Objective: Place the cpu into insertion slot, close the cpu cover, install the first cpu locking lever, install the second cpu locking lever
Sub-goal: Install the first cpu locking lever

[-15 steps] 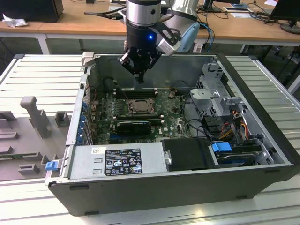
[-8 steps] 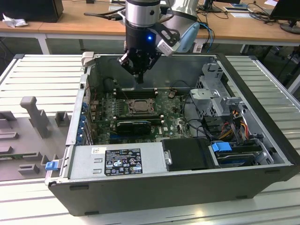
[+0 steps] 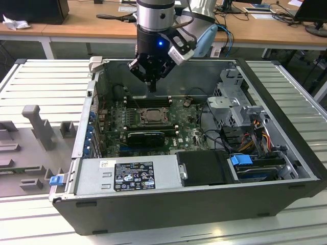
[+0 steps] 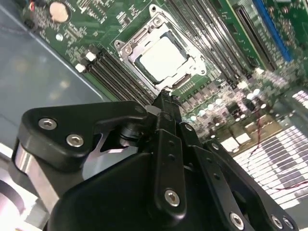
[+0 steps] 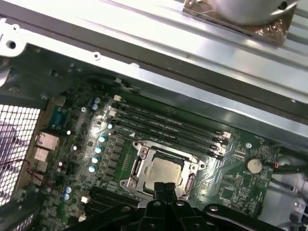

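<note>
While the cpu [image 4: 161,57] sits in its socket [image 4: 129,48] inside the case [image 3: 179,209], the gripper [image 4: 163,99] hovers above, pressed together.

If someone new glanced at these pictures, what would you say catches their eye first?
The black gripper, shut, hangs inside the open computer case, which lies on its side in the exterior view. Close by its tips, in both wrist views, the pale cpu sits in its socket on the green motherboard, framed by the cpu cover.
</note>
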Tool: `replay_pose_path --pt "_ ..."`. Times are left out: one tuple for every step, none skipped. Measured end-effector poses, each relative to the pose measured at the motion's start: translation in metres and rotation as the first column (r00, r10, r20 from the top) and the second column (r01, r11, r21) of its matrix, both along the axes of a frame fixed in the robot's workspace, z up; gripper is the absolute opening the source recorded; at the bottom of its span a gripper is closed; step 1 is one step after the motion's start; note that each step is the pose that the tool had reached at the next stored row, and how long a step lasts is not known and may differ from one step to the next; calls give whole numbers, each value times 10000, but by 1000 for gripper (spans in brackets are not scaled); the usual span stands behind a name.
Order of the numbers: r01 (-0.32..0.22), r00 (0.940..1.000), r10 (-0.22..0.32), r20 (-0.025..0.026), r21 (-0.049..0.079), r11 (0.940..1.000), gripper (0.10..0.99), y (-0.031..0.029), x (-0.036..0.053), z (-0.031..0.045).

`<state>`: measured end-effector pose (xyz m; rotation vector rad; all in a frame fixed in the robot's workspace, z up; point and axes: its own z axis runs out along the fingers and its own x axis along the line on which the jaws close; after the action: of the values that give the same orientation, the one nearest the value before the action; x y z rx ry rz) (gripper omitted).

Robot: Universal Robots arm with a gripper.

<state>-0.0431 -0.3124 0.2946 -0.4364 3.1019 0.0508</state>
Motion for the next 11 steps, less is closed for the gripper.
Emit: replay_pose_path --pt "168 9999 -168 0 0 9999 106 0 0 -4" --pt "523 9986 -523 0 -1 9986 106 0 0 -12" --pt "743 9972 -743 0 0 9972 106 0 0 -16" --pt "940 9956 -940 0 0 9956 106 0 0 -21" --pt "1248 9922 -1248 0 0 9922 106 0 0 -27" --pt "1535 9881 -1535 -1 -1 9881 106 0 0 -32" --pt "1802 9836 -1802 0 0 9836 106 0 0 -37" --pt "1952 9808 -1952 0 -1 9808 106 0 0 -39" --pt "2187 9758 -2187 -1 -1 9758 106 0 0 -42" --pt "2353 9719 -2353 0 0 9719 106 0 0 -44" --pt "2675 9636 -2675 0 -1 9636 106 0 0 -48"
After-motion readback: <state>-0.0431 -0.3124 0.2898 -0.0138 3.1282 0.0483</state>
